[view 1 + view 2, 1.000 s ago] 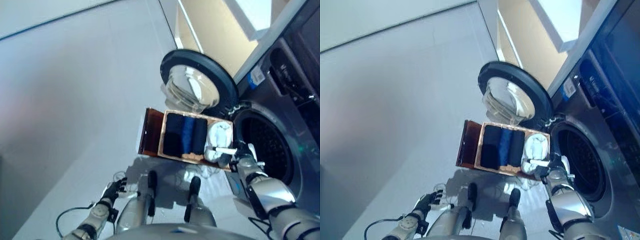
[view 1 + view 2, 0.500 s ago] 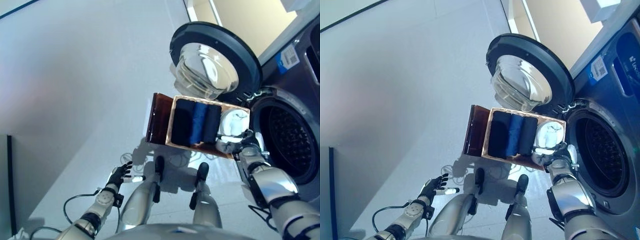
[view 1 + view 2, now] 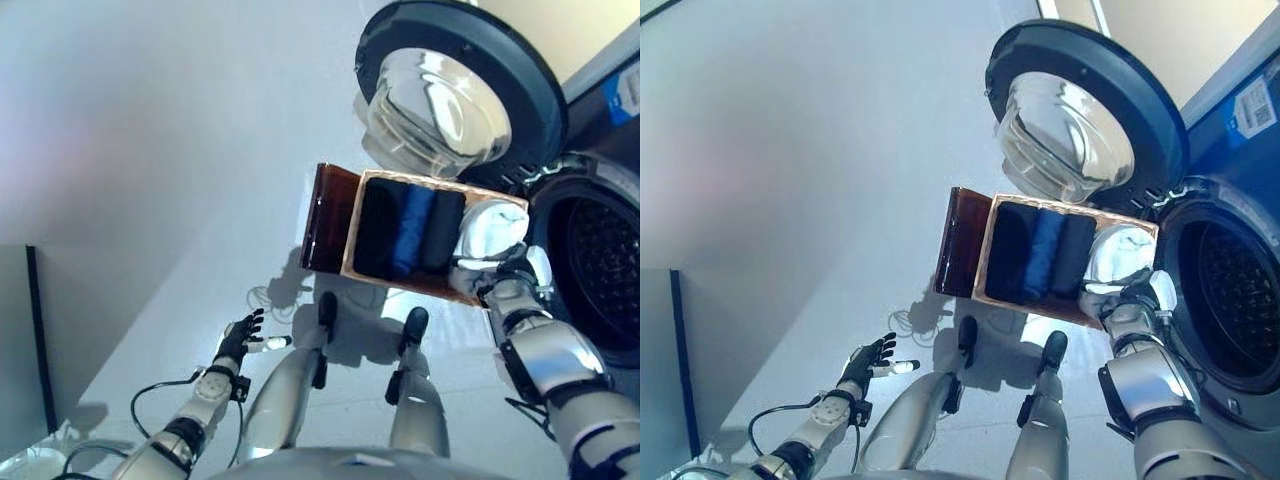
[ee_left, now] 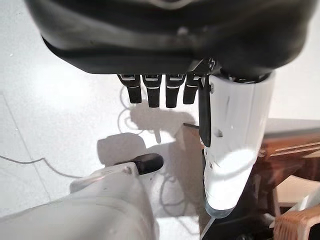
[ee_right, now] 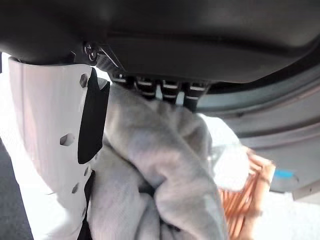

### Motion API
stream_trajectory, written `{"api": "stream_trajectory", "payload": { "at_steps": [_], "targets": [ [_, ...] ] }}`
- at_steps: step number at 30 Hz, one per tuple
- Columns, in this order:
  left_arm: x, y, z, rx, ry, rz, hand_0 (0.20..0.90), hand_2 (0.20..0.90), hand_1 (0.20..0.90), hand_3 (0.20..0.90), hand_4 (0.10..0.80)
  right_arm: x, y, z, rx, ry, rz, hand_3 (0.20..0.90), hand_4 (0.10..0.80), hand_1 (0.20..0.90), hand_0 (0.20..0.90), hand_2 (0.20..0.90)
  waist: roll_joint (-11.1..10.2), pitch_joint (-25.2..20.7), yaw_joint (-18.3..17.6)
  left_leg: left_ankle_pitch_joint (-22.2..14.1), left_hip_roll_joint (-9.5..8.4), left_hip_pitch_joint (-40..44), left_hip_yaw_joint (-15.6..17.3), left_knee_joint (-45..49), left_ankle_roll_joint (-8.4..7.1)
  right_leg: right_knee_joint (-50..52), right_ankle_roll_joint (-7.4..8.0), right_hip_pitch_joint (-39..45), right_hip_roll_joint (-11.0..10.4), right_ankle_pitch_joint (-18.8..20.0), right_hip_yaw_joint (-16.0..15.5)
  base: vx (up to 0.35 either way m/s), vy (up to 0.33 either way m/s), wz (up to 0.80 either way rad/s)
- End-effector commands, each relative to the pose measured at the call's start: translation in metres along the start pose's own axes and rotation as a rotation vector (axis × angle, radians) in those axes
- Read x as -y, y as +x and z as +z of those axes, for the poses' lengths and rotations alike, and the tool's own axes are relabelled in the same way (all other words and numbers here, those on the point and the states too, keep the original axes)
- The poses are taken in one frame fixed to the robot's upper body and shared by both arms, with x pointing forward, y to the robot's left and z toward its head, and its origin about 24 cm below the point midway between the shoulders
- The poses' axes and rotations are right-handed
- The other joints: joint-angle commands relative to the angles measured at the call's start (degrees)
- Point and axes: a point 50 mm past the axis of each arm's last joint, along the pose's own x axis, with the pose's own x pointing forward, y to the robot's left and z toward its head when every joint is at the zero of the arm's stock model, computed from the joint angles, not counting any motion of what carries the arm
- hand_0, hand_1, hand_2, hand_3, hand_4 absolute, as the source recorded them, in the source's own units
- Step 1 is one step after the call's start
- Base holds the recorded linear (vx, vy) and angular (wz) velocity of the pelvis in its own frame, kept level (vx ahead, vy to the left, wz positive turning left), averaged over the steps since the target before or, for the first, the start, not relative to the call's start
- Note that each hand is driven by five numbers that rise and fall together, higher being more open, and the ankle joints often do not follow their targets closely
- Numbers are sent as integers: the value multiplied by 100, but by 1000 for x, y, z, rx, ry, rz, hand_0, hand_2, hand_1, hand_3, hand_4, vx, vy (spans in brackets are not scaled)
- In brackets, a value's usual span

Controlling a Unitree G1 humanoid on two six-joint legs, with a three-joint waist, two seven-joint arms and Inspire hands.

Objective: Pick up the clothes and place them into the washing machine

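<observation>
A shallow wicker basket [image 3: 352, 238] rests on a low dark brown box [image 3: 328, 215] beside the washing machine. In it lie rolled black clothes [image 3: 377, 232] and a blue one [image 3: 412, 232]. A white cloth [image 3: 490, 232] is bunched at the basket's end nearest the machine's open drum [image 3: 600, 270]. My right hand [image 3: 507, 277] is at that end, its fingers spread open against the white cloth [image 5: 165, 165], its white-covered thumb [image 5: 50, 135] beside it. My left hand [image 3: 238, 340] hangs low over the floor, open and empty, with its fingers [image 4: 150, 92] straight.
The machine's round door [image 3: 450, 90] stands swung open just beyond the basket. A pale wall [image 3: 590, 30] runs behind the machine. Light grey floor [image 3: 150, 150] spreads to the left. A dark-edged panel [image 3: 35, 340] stands at the far left.
The whole picture has shifted as my head moved. My right hand stays at the basket's end, now lower on the white cloth. The left hand hangs as before.
</observation>
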Motion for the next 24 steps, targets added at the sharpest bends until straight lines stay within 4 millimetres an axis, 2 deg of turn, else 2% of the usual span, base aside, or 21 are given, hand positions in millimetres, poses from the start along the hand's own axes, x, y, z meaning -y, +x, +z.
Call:
{"api": "stream_trajectory", "payload": {
  "at_steps": [1,2,3,4,5,6,17,24],
  "targets": [
    [-10,-3,-1,29,-11,49,900,900,900,900,800,32,9,26,87,-56,-120,776,712,776,776,776,-89,-43,58,-264,-144,-661,-273,687,-518,490,24,304,-309,-437,3,15,10,5],
    [-11,-3,-1,31,-13,53,900,900,900,900,800,31,9,28,90,-53,-119,776,712,776,776,776,-87,-43,56,-265,-150,-667,-272,689,-518,490,24,297,-306,-436,4,13,12,3],
    [-11,-3,-1,30,-15,55,900,900,900,900,800,29,9,27,90,-53,-116,417,455,417,417,417,-86,-47,50,-268,-155,-673,-264,692,-517,488,25,290,-304,-434,8,0,0,0],
    [-11,-3,-1,30,-15,55,900,900,900,900,800,29,9,27,90,-53,-116,417,455,417,417,417,-87,-48,51,-268,-155,-673,-264,693,-517,488,25,290,-304,-434,8,0,0,0],
    [-11,-3,-2,27,-19,59,900,900,900,900,800,27,8,28,91,-50,-114,263,345,263,263,263,-82,-47,46,-269,-155,-681,-260,695,-515,496,23,270,-301,-434,10,0,0,0],
    [-11,-4,-1,33,-22,58,900,900,900,900,800,26,8,29,98,-50,-112,200,300,200,200,200,-71,-54,29,-273,-162,-687,-253,695,-511,505,22,238,-303,-421,48,0,0,0],
    [-14,-7,-9,17,-20,67,900,900,900,900,800,21,6,30,106,-39,-102,200,300,200,200,200,-32,-72,-32,-305,-130,-666,-200,735,-487,591,5,110,-279,-420,181,-6,6,-5],
    [-17,-11,-15,4,-64,85,900,900,900,900,800,29,8,15,71,194,-125,200,300,200,200,200,-97,-101,-175,-293,-72,-585,-179,708,-500,604,-2,107,-230,-434,262,-11,-8,-5]
  ]
}}
